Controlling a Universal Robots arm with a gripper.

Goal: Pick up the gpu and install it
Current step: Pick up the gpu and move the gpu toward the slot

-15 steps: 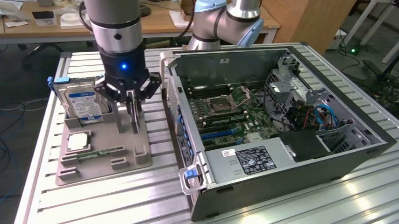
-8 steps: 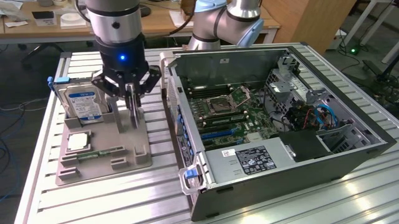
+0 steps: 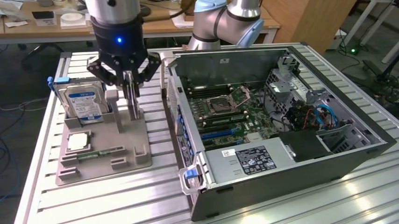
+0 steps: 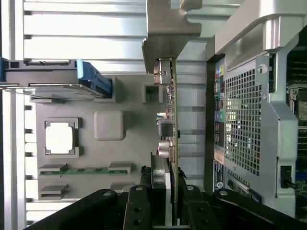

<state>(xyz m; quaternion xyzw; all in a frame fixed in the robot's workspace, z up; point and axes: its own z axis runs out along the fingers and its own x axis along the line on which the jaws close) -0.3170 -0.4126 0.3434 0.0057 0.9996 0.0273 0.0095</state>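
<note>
nearest on the ribbed metal counter (image 3: 93,196) lies the open computer case (image 3: 281,186), its black power-supply label (image 3: 252,158) printed in white too small to read, and beside it a grey holder (image 3: 134,158) carrying a square processor chip (image 3: 79,141) and a narrow green memory stick (image 3: 103,152). further back on that holder a hard drive (image 3: 84,105) stands upright, the words on its blue-and-white label illegible. just beside it the claw (image 3: 130,84) pinches the top edge of the gpu (image 3: 133,105), which hangs upright and edge-on with its lower end at the holder, between hard drive and case.
</note>
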